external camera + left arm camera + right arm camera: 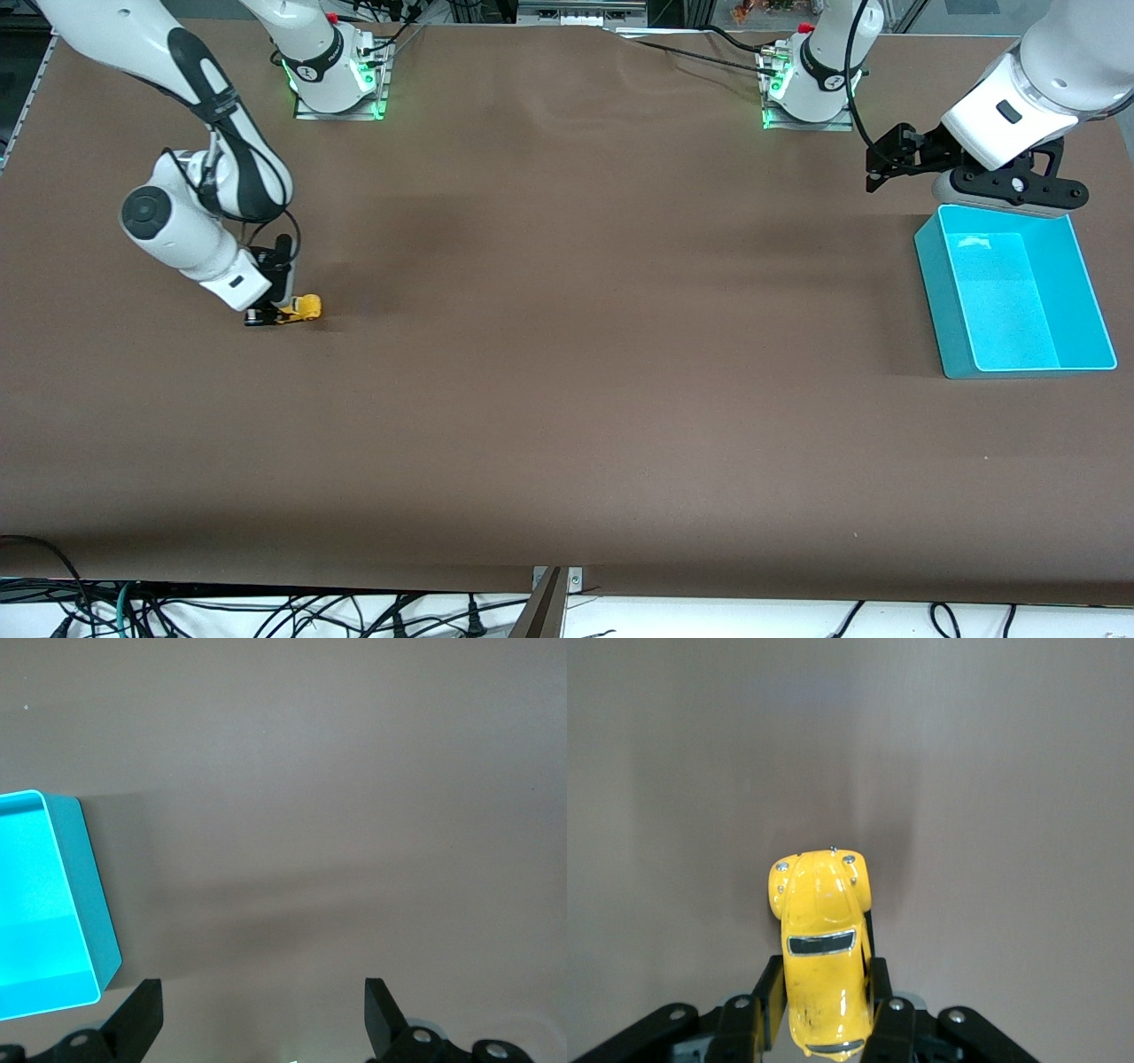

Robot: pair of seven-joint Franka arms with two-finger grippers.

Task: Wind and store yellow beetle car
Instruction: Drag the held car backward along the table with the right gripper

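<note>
The right end effector [276, 312] is low at the brown bench [567, 372], toward the right arm's end of it, and it is closed on the yellow beetle car [304, 307]. In the right wrist view the two black fingers [769, 999] press on both sides of the car's rear half, and the rounded hood with its two small headlights sticks out from between them. In the front view the car appears to be down at the bench surface, with a small shadow just beside it, but I cannot tell for sure if its wheels touch the bench. The car points away from the wrist, roughly along the length of the bench toward the left arm's end. The left end effector [886, 164] waits in the air at the left arm's end of the bench, beside the edge of the turquoise bin [930, 266] that is farther from the front camera. Its fingers [142, 1014] are spread wide apart and hold nothing; between them the left wrist view shows only bare bench. The bin stands on the bench, well apart from the car, and what shows of its inside is empty.
</note>
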